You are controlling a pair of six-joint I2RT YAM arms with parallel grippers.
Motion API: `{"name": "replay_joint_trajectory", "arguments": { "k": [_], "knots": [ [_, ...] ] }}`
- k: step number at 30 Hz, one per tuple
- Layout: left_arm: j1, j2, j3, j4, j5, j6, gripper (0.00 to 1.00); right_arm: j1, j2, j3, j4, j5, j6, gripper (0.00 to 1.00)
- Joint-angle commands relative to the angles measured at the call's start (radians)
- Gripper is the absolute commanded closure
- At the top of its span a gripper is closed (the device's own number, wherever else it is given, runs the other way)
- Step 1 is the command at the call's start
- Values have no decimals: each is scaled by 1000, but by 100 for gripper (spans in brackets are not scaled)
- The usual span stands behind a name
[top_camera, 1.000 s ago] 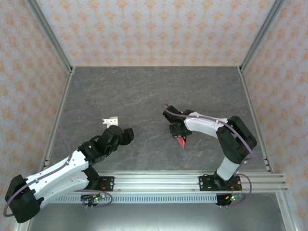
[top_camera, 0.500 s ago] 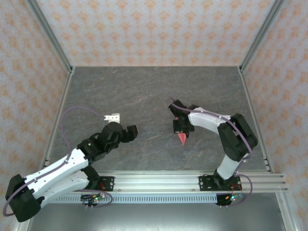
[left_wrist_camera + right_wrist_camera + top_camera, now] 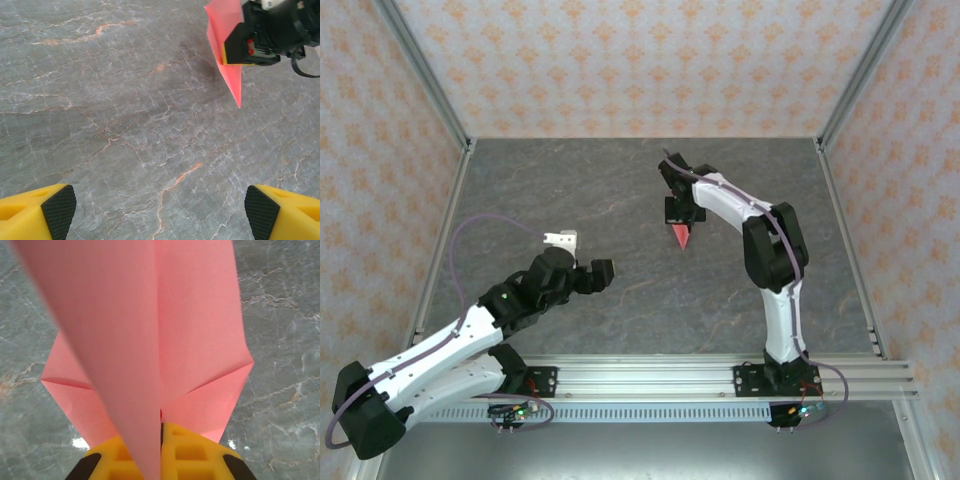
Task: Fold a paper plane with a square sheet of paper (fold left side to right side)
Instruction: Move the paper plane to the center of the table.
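Plane (image 3: pixel 681 237) is pinched by right gripper (image 3: pixel 682 212), nose down over mid-table (image 3: pixel 620 190). Left gripper (image 3: pixel 582 256) is spread, empty. Thin paper is held only at the tail, so slip or sprung creases are risked.

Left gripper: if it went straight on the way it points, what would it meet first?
Probably the bare table: the open left gripper angles down at it. The paper plane held by the right gripper hangs farther ahead, off to the right; depth is unclear.
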Motion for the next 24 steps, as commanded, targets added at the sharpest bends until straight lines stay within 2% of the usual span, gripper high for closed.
{"name": "replay_joint_trajectory", "arguments": {
  "k": [1, 7, 16, 24],
  "knots": [
    [4, -10, 22, -29, 21, 31, 8, -1, 57, 88, -109, 13, -8, 95],
    [3, -11, 10, -20, 27, 20, 7, 0, 119, 120, -117, 12, 8, 93],
    [3, -2, 9, -26, 28, 17, 6, 1, 137, 103, -94, -28, 5, 79],
    [3, 13, 11, -24, 36, 14, 6, 0, 135, 94, -94, -36, -4, 72]
  ]
}}
